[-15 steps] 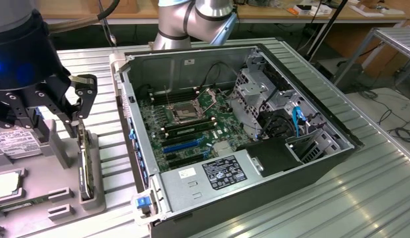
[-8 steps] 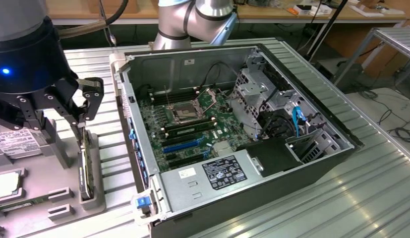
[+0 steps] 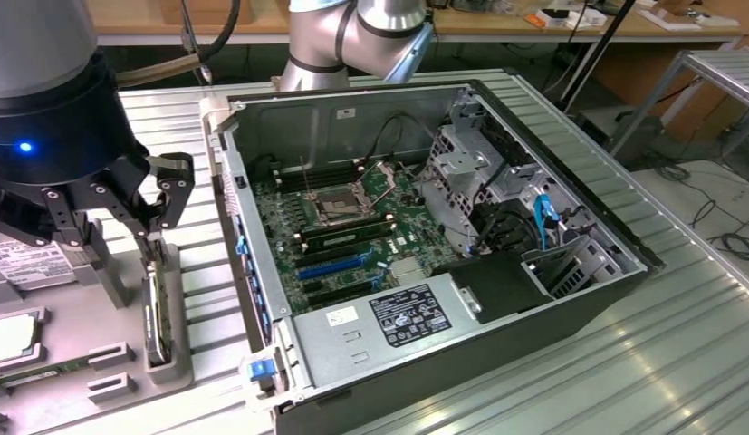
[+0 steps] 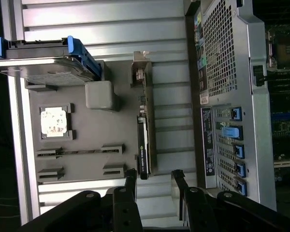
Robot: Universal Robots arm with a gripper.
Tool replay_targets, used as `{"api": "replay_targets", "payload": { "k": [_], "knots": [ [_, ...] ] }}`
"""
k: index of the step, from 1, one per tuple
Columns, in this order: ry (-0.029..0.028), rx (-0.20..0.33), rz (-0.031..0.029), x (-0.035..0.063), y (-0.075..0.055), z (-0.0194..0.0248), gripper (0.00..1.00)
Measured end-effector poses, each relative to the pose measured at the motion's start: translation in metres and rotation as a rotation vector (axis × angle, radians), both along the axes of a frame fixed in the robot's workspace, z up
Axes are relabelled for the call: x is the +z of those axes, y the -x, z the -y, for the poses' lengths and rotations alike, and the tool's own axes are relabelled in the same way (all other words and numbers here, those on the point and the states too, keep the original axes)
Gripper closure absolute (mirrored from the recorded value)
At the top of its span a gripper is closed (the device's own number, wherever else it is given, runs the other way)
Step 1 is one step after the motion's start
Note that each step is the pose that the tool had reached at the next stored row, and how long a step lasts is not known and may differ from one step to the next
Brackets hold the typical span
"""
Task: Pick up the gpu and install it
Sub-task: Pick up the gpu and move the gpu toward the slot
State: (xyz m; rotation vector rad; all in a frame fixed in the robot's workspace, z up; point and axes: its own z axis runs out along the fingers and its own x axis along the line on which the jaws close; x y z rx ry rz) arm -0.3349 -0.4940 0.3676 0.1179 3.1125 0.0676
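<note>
The gpu (image 3: 158,313) stands on its long edge in a slot of the grey parts tray (image 3: 78,331), on the exterior view's left. In the wrist view the gpu (image 4: 144,133) is a thin dark card with its silver bracket (image 4: 140,65) at the far end. My gripper (image 3: 109,227) hangs just above the tray, over the card's near end. Its black fingers (image 4: 130,180) are open, spread to either side of the card's end, and hold nothing. The gripper (image 4: 154,178) is not touching the card.
An open computer case (image 3: 568,304) lies beside the tray, motherboard (image 3: 338,222) and blue slots (image 3: 335,265) exposed. Its perforated rear panel (image 4: 222,72) faces the tray. On the tray are a hard drive (image 4: 43,67), a processor (image 4: 54,121), memory sticks (image 4: 79,151) and a grey block (image 4: 99,94).
</note>
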Motion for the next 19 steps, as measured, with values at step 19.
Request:
{"api": "replay_targets", "payload": {
  "k": [19],
  "knots": [
    [-0.0001,0.000,0.0001,-0.0209,0.000,0.0000,0.58]
  ]
}}
